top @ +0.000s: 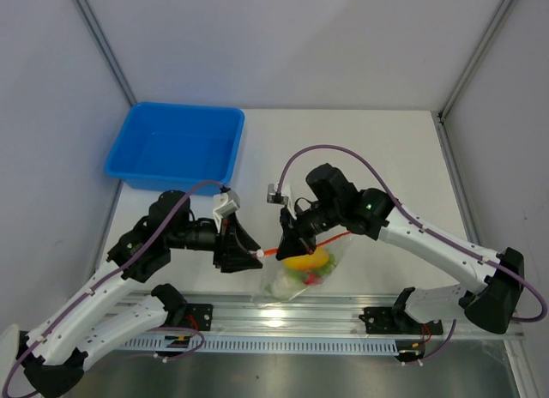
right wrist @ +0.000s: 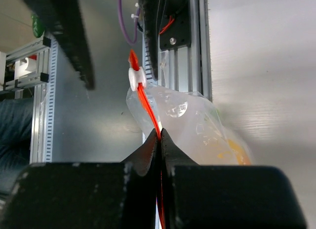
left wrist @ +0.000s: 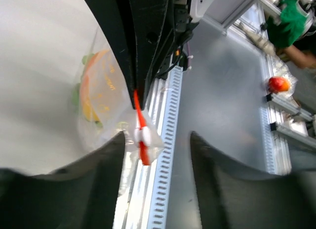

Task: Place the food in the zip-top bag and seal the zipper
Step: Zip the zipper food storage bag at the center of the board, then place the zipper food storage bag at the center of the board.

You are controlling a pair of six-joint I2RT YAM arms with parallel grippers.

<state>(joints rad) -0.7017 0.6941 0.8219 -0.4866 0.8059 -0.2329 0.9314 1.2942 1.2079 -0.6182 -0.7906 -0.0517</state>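
A white table [top: 386,158] sits between pale grey walls, with a blue bin [top: 176,145] at its far left corner and an aluminium rail [top: 343,312] along the near edge.

The right gripper [right wrist: 159,137] has its jaws pressed together on the zipper [right wrist: 145,103], pinching the red-orange strip partway along. The zip-top bag [right wrist: 197,125] hangs to one side of those jaws, clear and crumpled. Beyond the pinch the strip runs on to a small white slider [right wrist: 134,77] near its end.

The left gripper [left wrist: 157,140] has its jaws spread. The slider and the strip's end lie in the gap between them, closer to one finger, and I cannot tell whether they touch it. The right gripper's black fingers come straight toward this gap from the far side.

The food [top: 304,265] is inside the bag, just below the right jaws in the top view. A yellow-orange piece [top: 307,262] lies uppermost, with green, red and white bits under it. Whether the bag rests on the table or hangs free cannot be told.

A small round printed mark [right wrist: 178,109] shows on the bag's wall near the right jaws, too small to read. No other writing is legible.
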